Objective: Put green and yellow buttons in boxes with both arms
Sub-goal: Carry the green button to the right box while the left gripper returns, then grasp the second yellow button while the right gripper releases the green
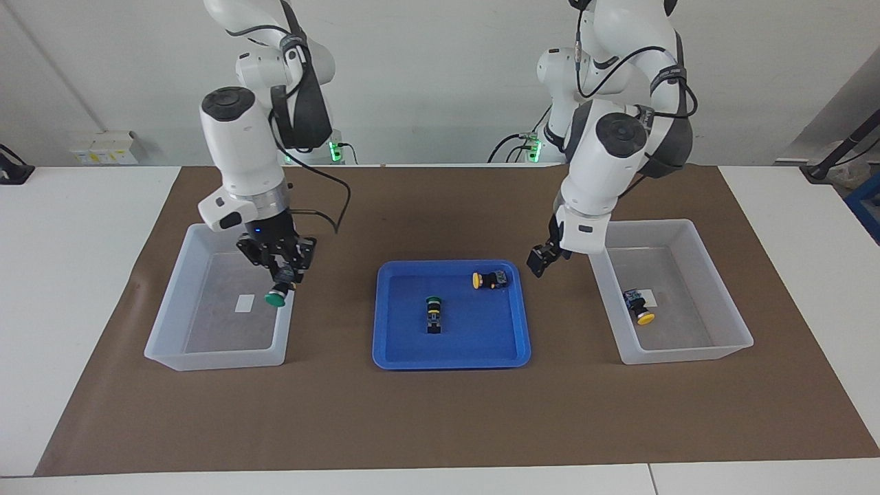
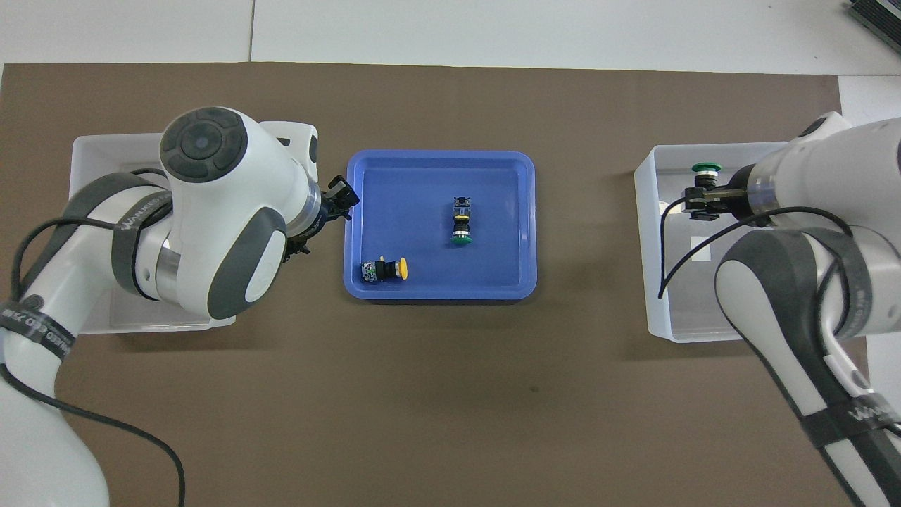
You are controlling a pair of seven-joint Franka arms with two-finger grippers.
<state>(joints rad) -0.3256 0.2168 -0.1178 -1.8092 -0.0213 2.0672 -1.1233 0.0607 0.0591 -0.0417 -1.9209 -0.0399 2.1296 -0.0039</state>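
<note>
My right gripper (image 1: 280,278) is shut on a green button (image 1: 276,297) and holds it, cap sideways, over the clear box (image 1: 172,323) at the right arm's end; both show in the overhead view (image 2: 706,167). My left gripper (image 1: 540,260) hangs in the air between the blue tray (image 1: 392,344) and the other clear box (image 1: 722,302), where a yellow button (image 1: 639,307) lies. The tray holds a second green button (image 1: 433,313) and a second yellow button (image 1: 489,280) nearer the robots. In the overhead view the left arm hides the boxed yellow button.
A brown mat (image 1: 440,412) covers the middle of the white table. Each clear box has a small white label on its floor (image 1: 245,303). In the overhead view the left arm covers most of its box (image 2: 91,151).
</note>
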